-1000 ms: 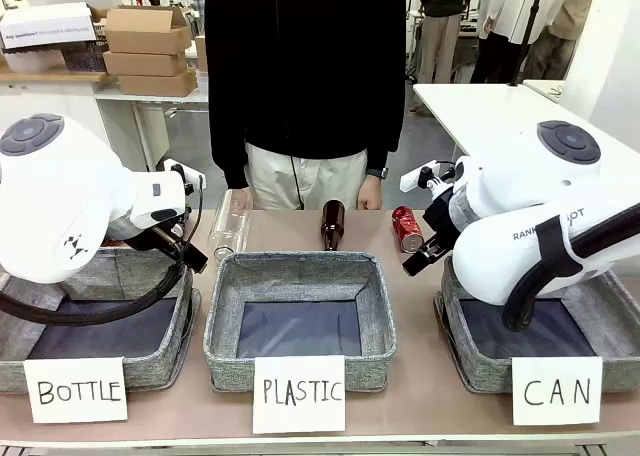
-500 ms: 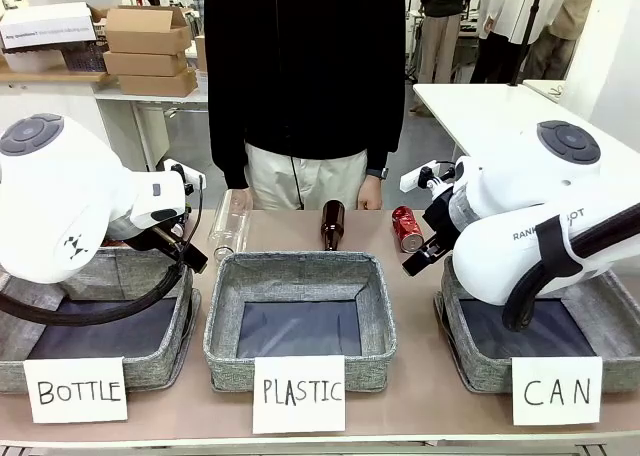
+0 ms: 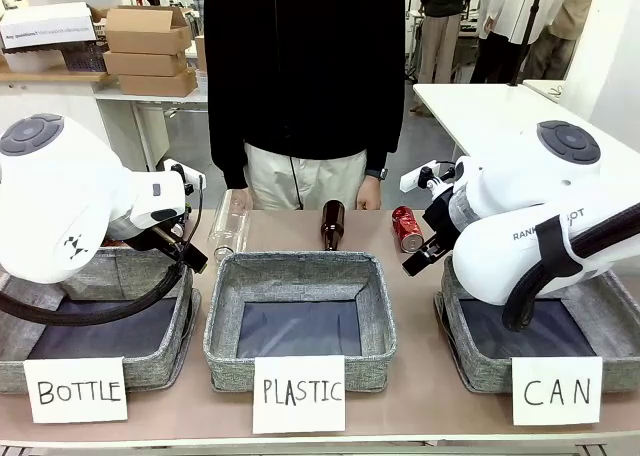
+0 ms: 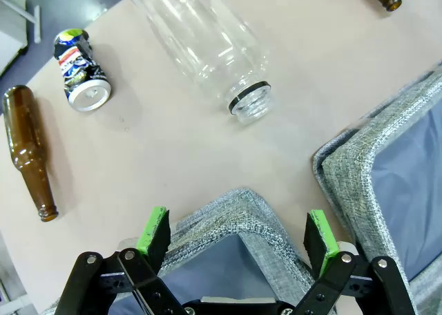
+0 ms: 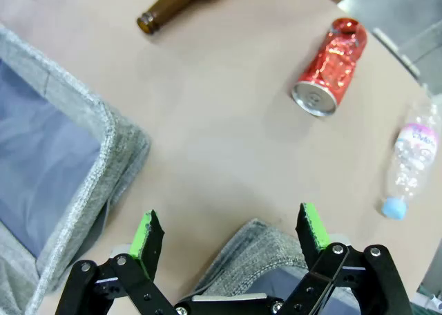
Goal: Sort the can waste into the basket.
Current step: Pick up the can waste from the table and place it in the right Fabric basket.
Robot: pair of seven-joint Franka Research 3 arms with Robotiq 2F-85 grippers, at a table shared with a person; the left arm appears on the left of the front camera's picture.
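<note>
The red can (image 3: 406, 228) lies on its side on the table beyond the CAN basket (image 3: 470, 361), which carries a white sign (image 3: 557, 390). In the right wrist view the dented red can (image 5: 329, 66) is ahead and to the right of my right gripper (image 5: 231, 235). That gripper is open and empty above the far left corner of the CAN basket (image 5: 259, 249). The dark blue can (image 4: 79, 70) lies on the table at the upper left of the left wrist view. My left gripper (image 4: 238, 232) hangs open and empty over a grey basket corner (image 4: 238, 208).
A large clear plastic bottle (image 4: 207, 39) and a brown bottle (image 4: 27, 149) lie near the blue can. Another brown bottle (image 3: 332, 224) sits behind the PLASTIC basket (image 3: 300, 316). A small plastic bottle (image 5: 407, 163) lies right of the red can. A person (image 3: 305, 76) stands at the far side.
</note>
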